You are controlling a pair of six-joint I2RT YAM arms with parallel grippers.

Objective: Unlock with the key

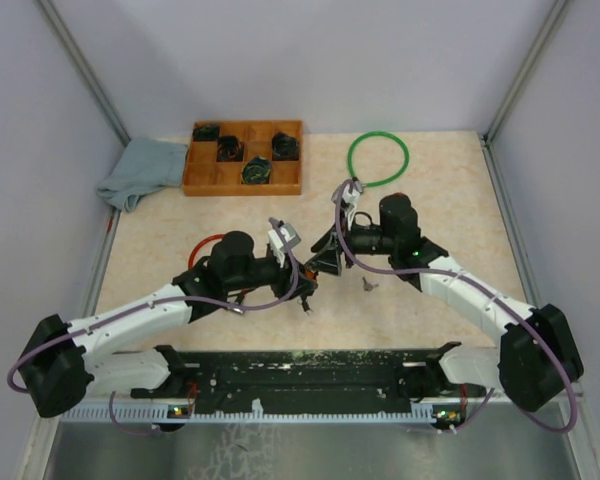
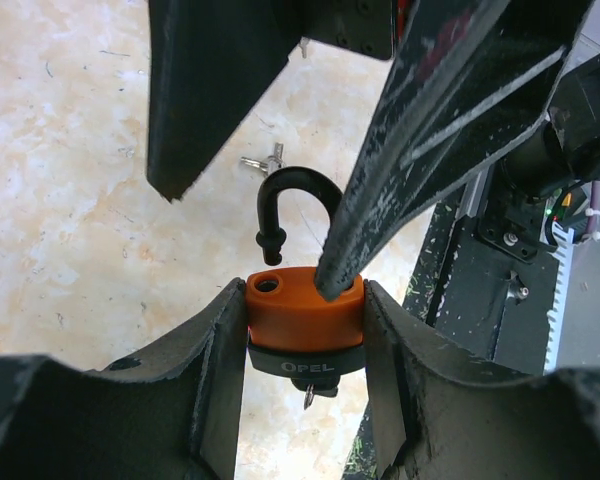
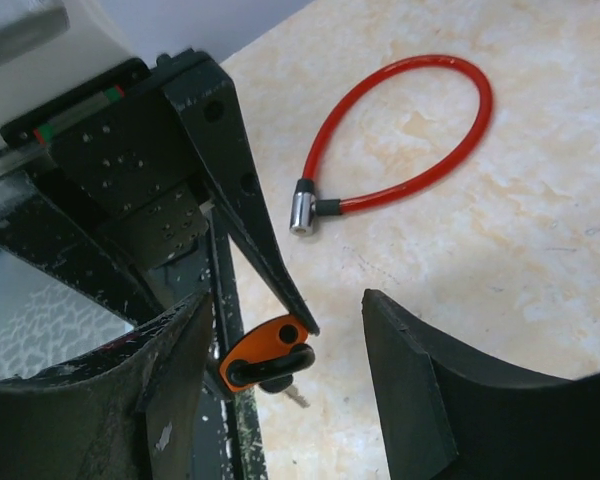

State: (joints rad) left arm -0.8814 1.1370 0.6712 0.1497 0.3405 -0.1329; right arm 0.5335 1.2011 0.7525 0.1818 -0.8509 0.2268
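Left hand (image 2: pixel 302 300) clenched on the orange padlock (image 2: pixel 305 318), held over mid-table (image 1: pixel 460 180). Shackle (image 2: pixel 296 190) stands free at one end, key (image 2: pixel 316 392) in the base: we judge it unlocked. Right hand (image 3: pixel 280 300) spread, gripping nothing; it is now closing.

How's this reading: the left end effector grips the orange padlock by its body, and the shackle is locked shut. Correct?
Not quite. The left end effector grips the orange padlock by its body, but the shackle is open: the left wrist view shows its free end lifted clear of its hole.
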